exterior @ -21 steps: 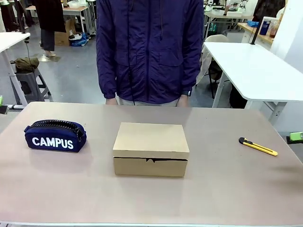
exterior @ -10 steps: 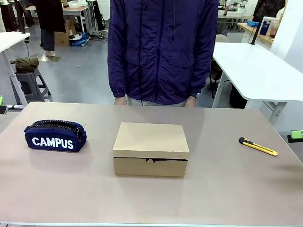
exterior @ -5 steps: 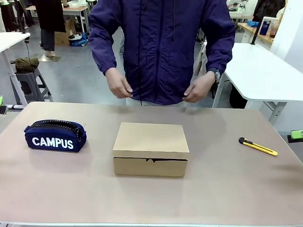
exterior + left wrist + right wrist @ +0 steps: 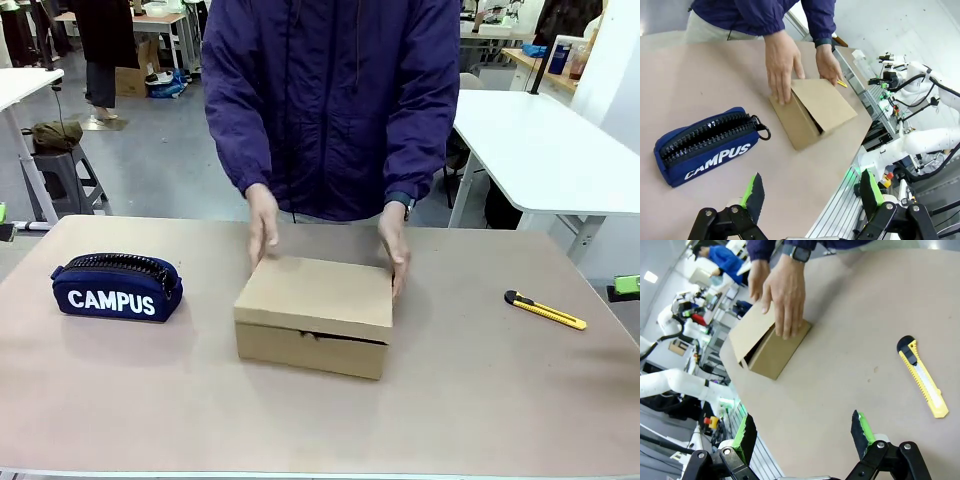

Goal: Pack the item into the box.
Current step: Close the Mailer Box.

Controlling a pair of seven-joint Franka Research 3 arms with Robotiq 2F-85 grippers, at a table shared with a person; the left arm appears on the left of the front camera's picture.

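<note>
Beige tabletop (image 4: 480,400): the person's hands (image 4: 262,225) flank the plain brown cardboard box (image 4: 314,315) at centre, opening stage by the look of it; left gripper (image 4: 810,192) and right gripper (image 4: 802,432) hang wide open, empty; next needs that lid lifted

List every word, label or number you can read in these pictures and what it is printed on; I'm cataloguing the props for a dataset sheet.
"CAMPUS": white capitals on the side of the navy pencil pouch, also readable in the left wrist view.
The cardboard box: no print visible.
The yellow utility knife: no marking large enough to read.
</note>
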